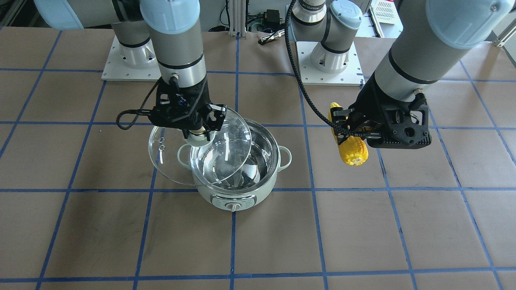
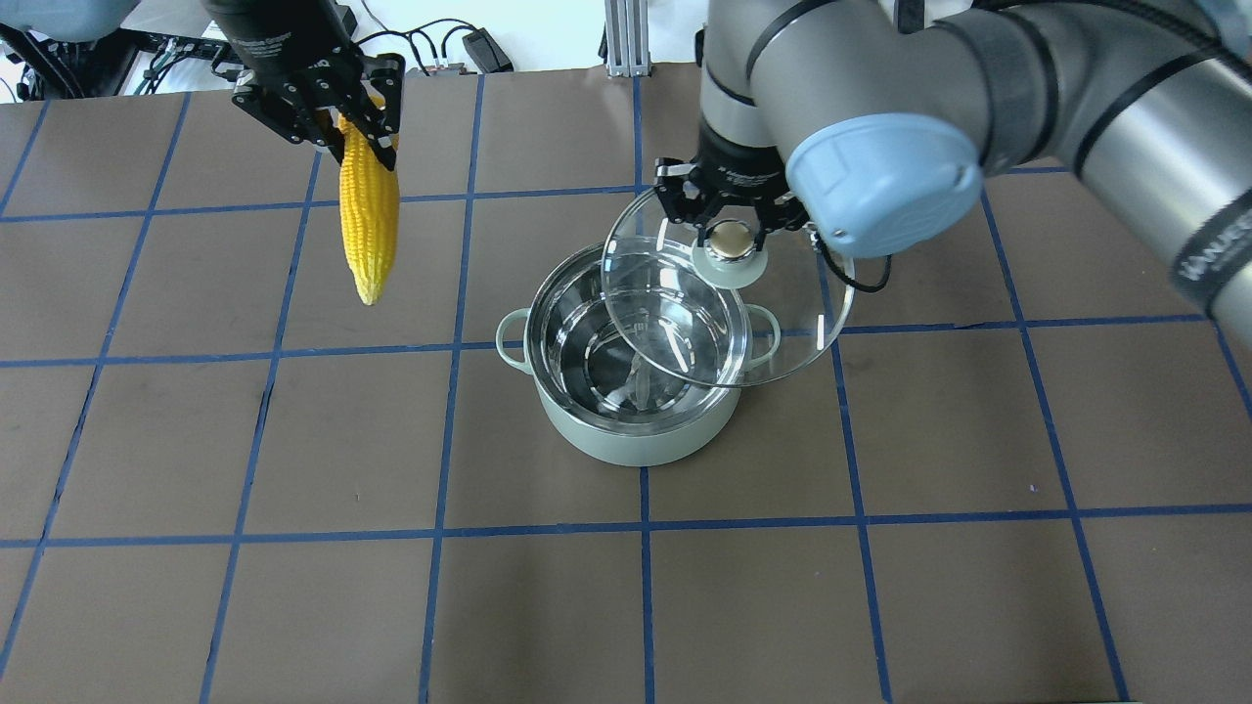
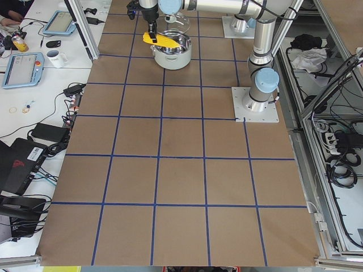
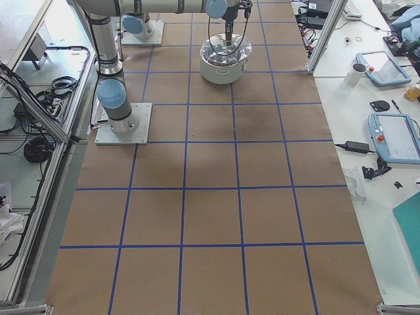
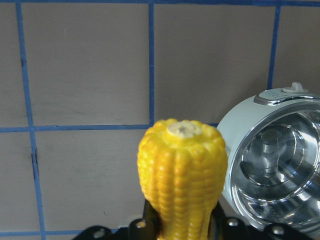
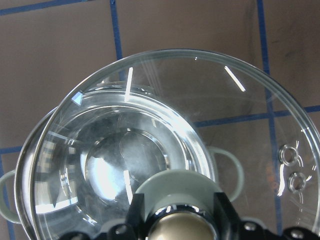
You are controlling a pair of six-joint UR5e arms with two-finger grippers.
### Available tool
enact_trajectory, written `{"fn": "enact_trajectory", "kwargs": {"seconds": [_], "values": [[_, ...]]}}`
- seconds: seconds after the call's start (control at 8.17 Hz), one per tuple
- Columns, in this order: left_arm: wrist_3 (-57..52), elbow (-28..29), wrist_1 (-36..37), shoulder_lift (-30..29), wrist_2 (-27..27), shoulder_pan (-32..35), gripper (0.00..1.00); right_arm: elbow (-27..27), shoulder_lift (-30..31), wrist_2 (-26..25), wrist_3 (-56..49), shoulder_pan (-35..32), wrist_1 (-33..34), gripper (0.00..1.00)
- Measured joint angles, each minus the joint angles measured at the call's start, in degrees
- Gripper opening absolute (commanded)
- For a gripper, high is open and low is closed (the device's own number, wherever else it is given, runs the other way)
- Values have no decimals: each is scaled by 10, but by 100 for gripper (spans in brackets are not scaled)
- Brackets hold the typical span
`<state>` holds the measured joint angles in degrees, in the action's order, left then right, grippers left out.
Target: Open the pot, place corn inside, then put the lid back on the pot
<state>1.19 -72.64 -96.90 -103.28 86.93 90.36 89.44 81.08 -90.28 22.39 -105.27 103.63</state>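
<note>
Brown paper ruled with blue tape covers the table (image 2: 293,606); near its middle stands the pot (image 2: 636,440), open, with nothing in its steel inside. The lid (image 2: 792,328) hangs tilted above the pot's right rim, only partly off the mouth; the right gripper (image 2: 729,230) has its jaws closed on the knob (image 6: 175,227). Well apart to the left, the left gripper (image 2: 357,122) clamps the corn (image 2: 369,220) at one end, ready, I judge, for lowering in.

Desk (image 2: 293,606): brown sheeting, blue tape grid. The pot (image 2: 636,430) stands upright on it over a tape crossing, control knob facing away from my bases. My left arm's mounting plate (image 1: 310,76) and my right arm's mounting plate (image 1: 115,68) lie flat at my edge, apart from the pot.
</note>
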Motion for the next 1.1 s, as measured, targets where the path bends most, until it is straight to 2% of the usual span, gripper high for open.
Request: {"fn": "enact_trajectory", "kwargs": {"seconds": [0.37,0.73,1.1], "values": [[33,-5,27,-5,-47,59,0,-1,49,3,-114,101,-60,23],[44,-22,72,-42,-60,130,0,0,59,6,-146,123,-88,23],[50,-32,106,-81,-60,162,0,-1,60,5,-147,125,-96,23]]}}
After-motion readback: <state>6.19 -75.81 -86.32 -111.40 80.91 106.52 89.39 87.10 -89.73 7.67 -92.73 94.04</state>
